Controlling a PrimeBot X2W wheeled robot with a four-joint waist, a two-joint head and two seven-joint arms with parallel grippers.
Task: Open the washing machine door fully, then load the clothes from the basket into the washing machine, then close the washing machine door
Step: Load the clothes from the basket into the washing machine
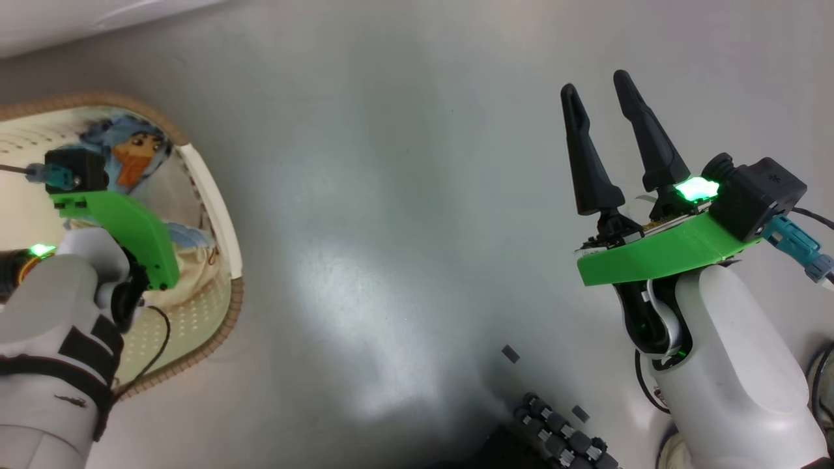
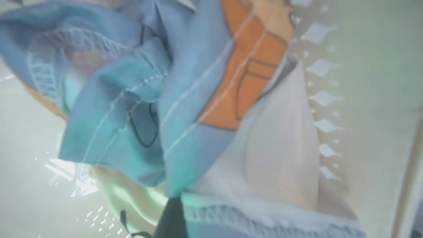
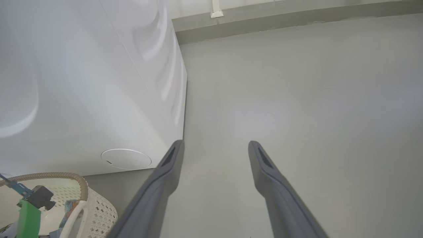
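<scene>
The grey glossy floor lies under and ahead of the right gripper, and nothing stands between its jaws. These jaws are wide apart and hold nothing; the two long dark fingers point away over the bare floor.

In the right wrist view, the white washing machine rises to the left of these jaws. Its round white hatch sits low on the panel, just beside the tip of the left finger. A grey skirting runs along the wall far ahead of the jaws.

The basket is well apart from the right jaws, on their left side, near the foot of the machine. It is cream-white with many small holes, a brown woven-look rim and a white handle.

The left gripper reaches down into the basket, and its green bracket covers part of the inside in the head view.

The clothes lie in the basket, directly in front of the left jaws and touching them. It is light blue fabric with white stitching and an orange print with dark outlines, over pale cream cloth. The left jaws are pressed together into one dark wedge, and the blue folds run together at its tip, so they grip the cloth.
</scene>
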